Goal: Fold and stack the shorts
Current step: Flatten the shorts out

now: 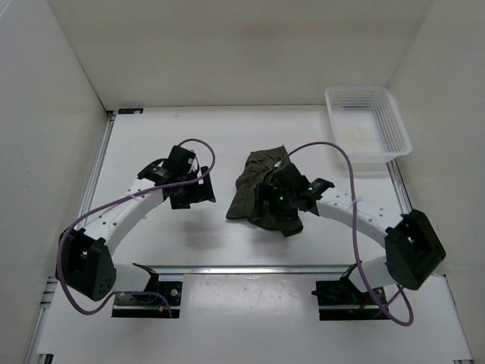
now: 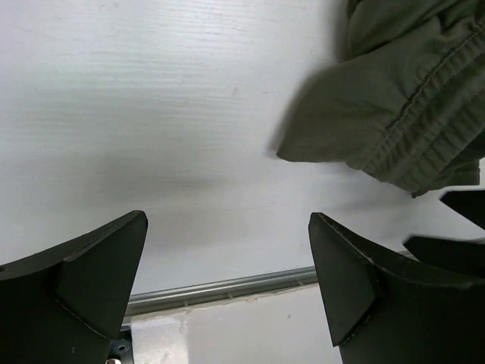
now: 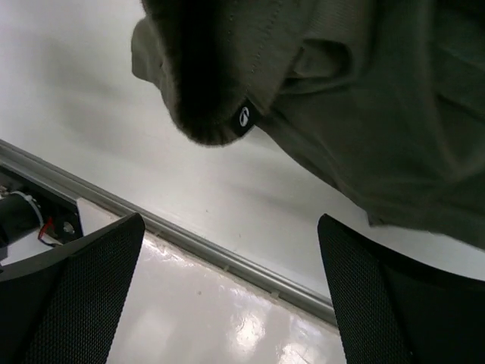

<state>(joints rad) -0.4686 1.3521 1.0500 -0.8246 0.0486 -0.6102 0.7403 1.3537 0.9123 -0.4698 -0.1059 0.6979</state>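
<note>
The top external camera looks steeply down from above the near edge over the whole white tabletop (image 1: 227, 243). Each wrist camera sits close above it, looking out past the left end effector (image 2: 227, 220) or the right end effector (image 3: 229, 220). All three views share the crumpled olive-green fabric shorts (image 1: 254, 182).

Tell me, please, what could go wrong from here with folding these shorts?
1. The shorts lie bunched in a heap, so the open right gripper over them may pinch several layers and lift a clump instead of one edge.
2. The left gripper is open over the table, apart from the cloth; if only one arm pulls, the heap might drag rather than spread flat.
</note>
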